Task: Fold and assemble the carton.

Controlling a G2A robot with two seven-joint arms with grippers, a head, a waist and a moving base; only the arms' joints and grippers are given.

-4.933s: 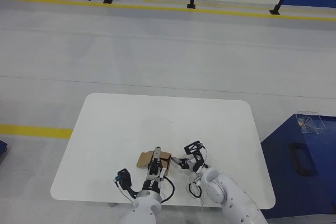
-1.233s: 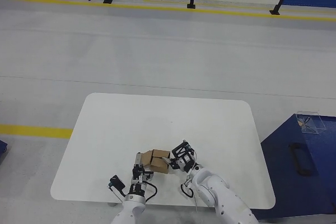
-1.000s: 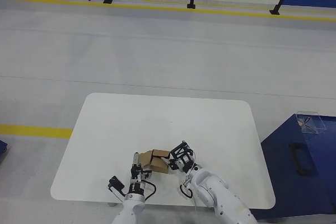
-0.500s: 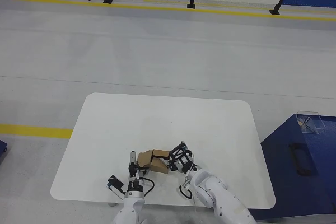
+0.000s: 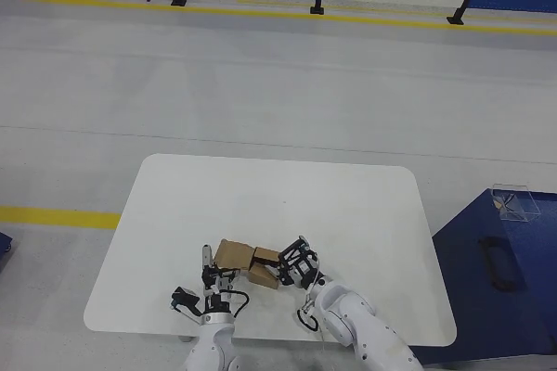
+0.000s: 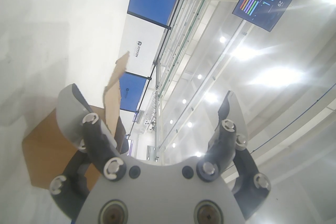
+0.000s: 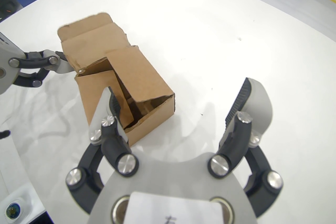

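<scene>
- Brown cardboard forms the carton (image 5: 244, 259), which is laid on its side on the white table (image 5: 353, 199), near the front edge and between the two grippers.
- One open end of the carton is turned toward the right gripper (image 7: 178, 92). The inner flaps there are folded partly inward, and the hollow inside can be seen.
- At the opposite end, a tabbed flap (image 7: 86, 30) is raised and left unsealed.
- The right gripper's jaws are spread wide and nothing is held between them. One of its fingers (image 7: 109, 104) is placed at the mouth of the open end; whether cardboard is touched there cannot be told.
- The left gripper (image 6: 151, 93) is likewise spread wide, with nothing clamped. In its wrist view the thin edge of the raised flap is seen just inside one finger.
- In the right wrist view, the left gripper's tip is set against the lower corner of the raised flap, where the flap meets the carton body.
</scene>
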